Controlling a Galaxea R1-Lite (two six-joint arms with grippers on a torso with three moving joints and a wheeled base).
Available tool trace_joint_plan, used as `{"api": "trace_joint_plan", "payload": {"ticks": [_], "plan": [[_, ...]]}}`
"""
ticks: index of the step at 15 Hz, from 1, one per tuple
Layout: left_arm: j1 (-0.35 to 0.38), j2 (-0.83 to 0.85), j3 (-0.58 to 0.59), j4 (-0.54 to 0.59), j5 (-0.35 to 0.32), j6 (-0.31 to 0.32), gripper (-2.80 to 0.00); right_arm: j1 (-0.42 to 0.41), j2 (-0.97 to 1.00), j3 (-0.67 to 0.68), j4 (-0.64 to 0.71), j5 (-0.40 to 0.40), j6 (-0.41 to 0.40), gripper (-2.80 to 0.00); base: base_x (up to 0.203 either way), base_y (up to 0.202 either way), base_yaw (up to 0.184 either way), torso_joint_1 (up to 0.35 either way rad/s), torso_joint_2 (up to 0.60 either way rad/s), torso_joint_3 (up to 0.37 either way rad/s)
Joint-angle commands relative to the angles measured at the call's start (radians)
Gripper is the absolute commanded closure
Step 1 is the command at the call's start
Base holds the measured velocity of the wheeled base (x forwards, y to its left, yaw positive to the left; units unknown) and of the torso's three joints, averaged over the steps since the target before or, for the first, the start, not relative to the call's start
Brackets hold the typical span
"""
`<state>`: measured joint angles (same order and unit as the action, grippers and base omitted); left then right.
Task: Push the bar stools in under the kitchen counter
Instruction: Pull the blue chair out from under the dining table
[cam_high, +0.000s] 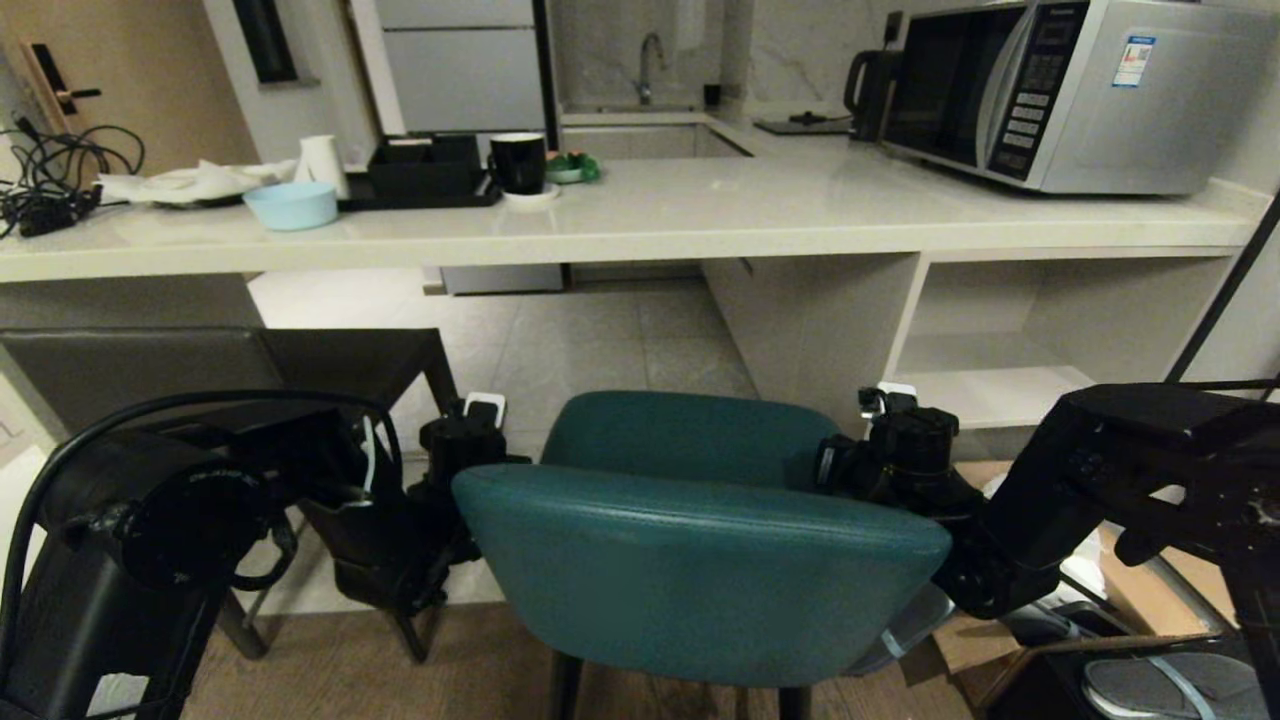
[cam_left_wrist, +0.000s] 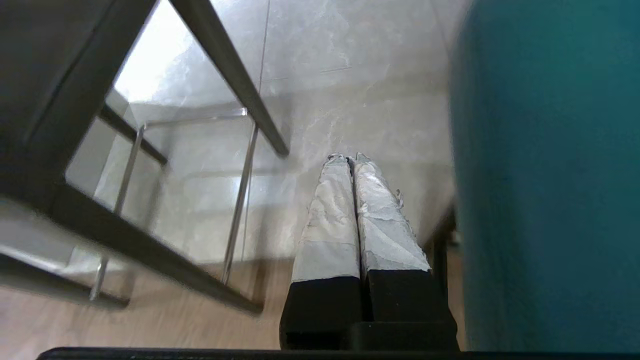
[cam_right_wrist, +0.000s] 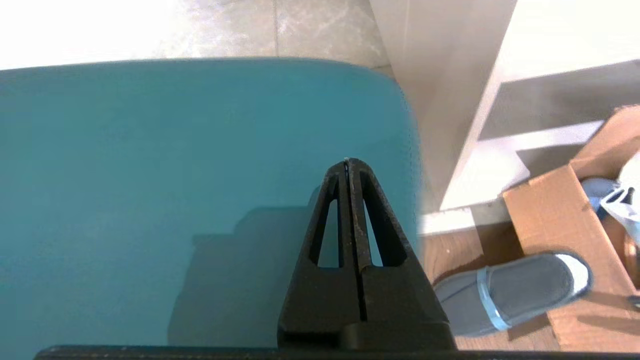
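The teal bar stool stands in the middle, its curved backrest (cam_high: 690, 570) nearest me and its seat (cam_high: 690, 435) short of the kitchen counter (cam_high: 700, 215). The dark grey-brown bar stool (cam_high: 250, 365) stands to its left, partly under the counter. My left arm (cam_high: 450, 470) hangs between the two stools. Its left gripper (cam_left_wrist: 351, 159) is shut and empty, pointing down at the floor beside the teal side (cam_left_wrist: 545, 175). My right arm (cam_high: 900, 455) is at the teal stool's right edge. There the right gripper (cam_right_wrist: 347, 162) is shut and empty over the teal seat (cam_right_wrist: 175, 175).
The counter carries a microwave (cam_high: 1070, 90), a kettle (cam_high: 870, 90), a black mug (cam_high: 518, 162), a blue bowl (cam_high: 291, 205) and cables (cam_high: 50, 180). White shelves (cam_high: 1000, 340) fill its right end. A cardboard box (cam_right_wrist: 550, 215) and a grey slipper (cam_right_wrist: 510, 295) lie on the floor at the right.
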<state>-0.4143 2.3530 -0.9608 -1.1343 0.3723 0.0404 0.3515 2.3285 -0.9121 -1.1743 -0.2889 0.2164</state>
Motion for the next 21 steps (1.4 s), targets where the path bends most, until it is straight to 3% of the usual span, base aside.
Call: {"api": "trace_joint_plan", "payload": {"ticks": [1, 7, 11, 14, 21], "plan": [[-0.017, -0.061, 0.08, -0.02, 0.0, -0.002, 0.0, 0.003, 0.017, -0.014, -0.008, -0.001, 0.0, 0.0, 0.0, 0.0, 0.0, 0.0, 0.0, 0.0], [-0.067, -0.174, 0.27, -0.061, 0.0, -0.015, 0.0, 0.021, 0.03, -0.058, 0.024, 0.001, -0.003, 0.0, 0.0, 0.0, 0.0, 0.0, 0.0, 0.0], [-0.101, -0.178, 0.37, -0.162, 0.005, -0.037, 0.0, 0.046, 0.038, -0.062, 0.035, -0.002, 0.0, 0.0, 0.0, 0.0, 0.0, 0.0, 0.0, 0.0], [-0.082, -0.137, 0.308, -0.164, 0.057, -0.039, 0.0, 0.054, 0.014, 0.0, 0.023, -0.007, 0.003, 0.0, 0.0, 0.0, 0.0, 0.0, 0.0, 0.0], [-0.058, -0.074, 0.21, -0.139, 0.057, -0.036, 0.0, 0.105, -0.042, 0.264, -0.196, -0.01, 0.003, 0.0, 0.0, 0.0, 0.0, 0.0, 0.0, 0.0]]}}
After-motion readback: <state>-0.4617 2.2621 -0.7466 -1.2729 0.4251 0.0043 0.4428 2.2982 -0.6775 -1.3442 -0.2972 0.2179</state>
